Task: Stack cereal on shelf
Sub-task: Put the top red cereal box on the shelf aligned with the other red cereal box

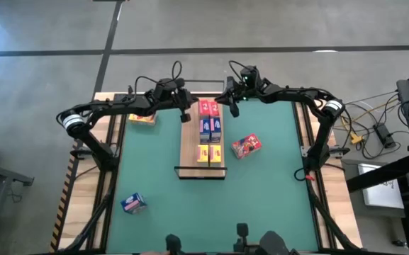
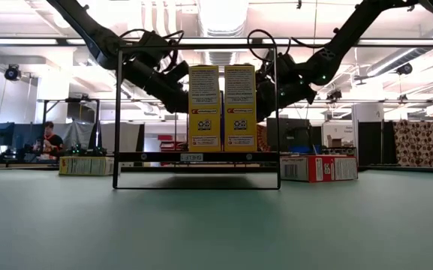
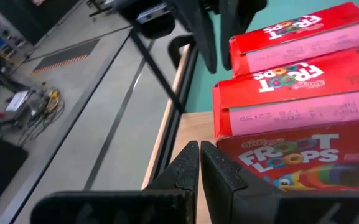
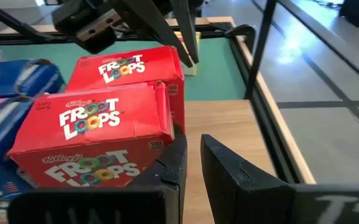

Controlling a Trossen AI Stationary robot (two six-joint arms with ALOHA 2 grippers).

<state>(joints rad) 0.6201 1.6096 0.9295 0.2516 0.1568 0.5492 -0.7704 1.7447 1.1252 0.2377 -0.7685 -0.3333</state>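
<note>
Both grippers hang at the shelf's (image 1: 189, 152) far end beside the two red cereal boxes (image 1: 208, 108). Left gripper (image 1: 185, 113) (fingers pressed together) holds nothing; right gripper (image 1: 231, 108), barely parted, grips nothing.

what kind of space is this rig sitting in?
Looks like a robotics lab or open workshop, not a shop or home. Exposed ceiling ducts and strip lights, a person at a cluttered workbench in the background, and loose cables and electronics on bare concrete beside the table.
</note>
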